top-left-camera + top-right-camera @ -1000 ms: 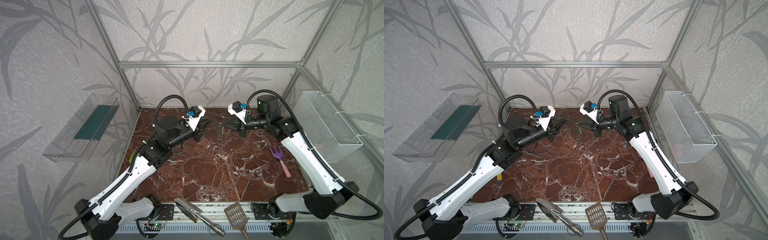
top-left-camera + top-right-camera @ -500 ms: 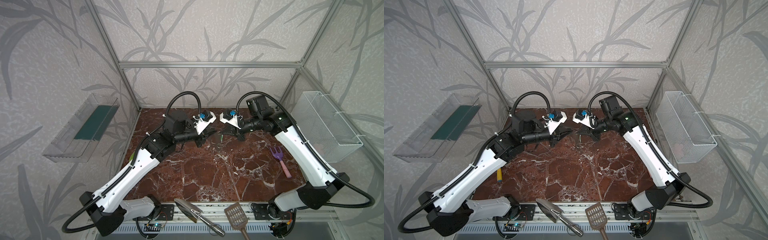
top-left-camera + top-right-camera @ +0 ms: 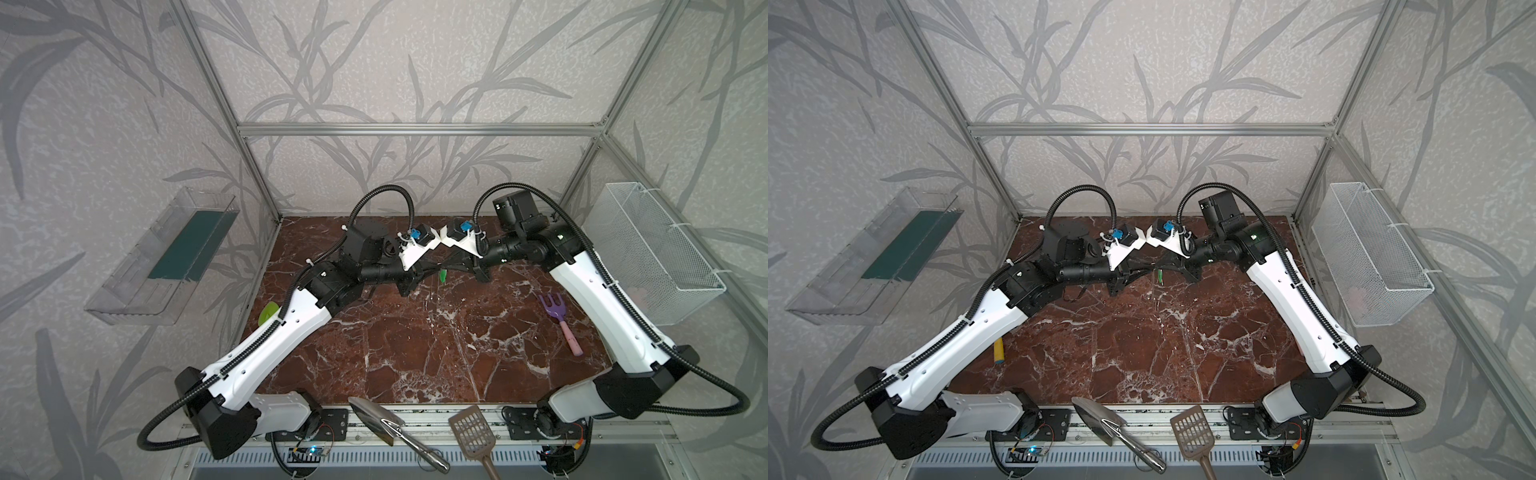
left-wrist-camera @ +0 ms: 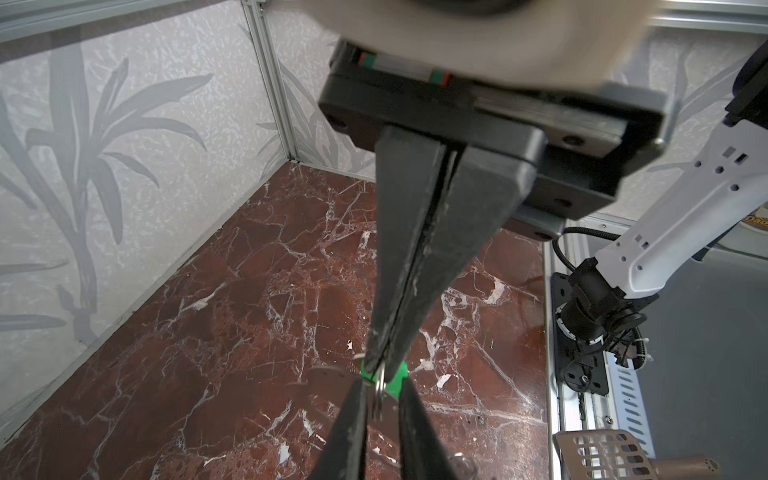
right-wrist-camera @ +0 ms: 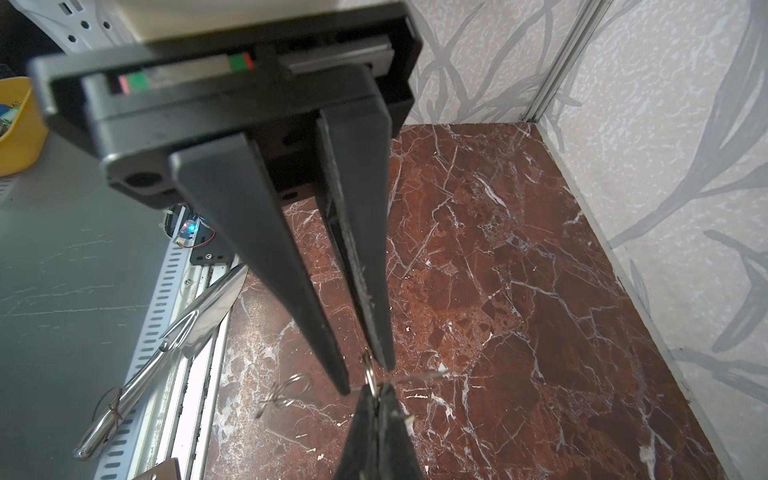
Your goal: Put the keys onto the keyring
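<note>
Meeting tip to tip above the back of the marble table (image 3: 415, 353) were the right gripper (image 4: 380, 370) and the left gripper (image 5: 366, 380). The right one was clenched tight on the keyring (image 4: 378, 397), which stuck out from its tips. The left one had its fingers a little parted, straddling that ring. The green-headed key (image 3: 443, 275) dangled in the air just under the meeting point. From where I stood I could make out that it hung from the keyring.
</note>
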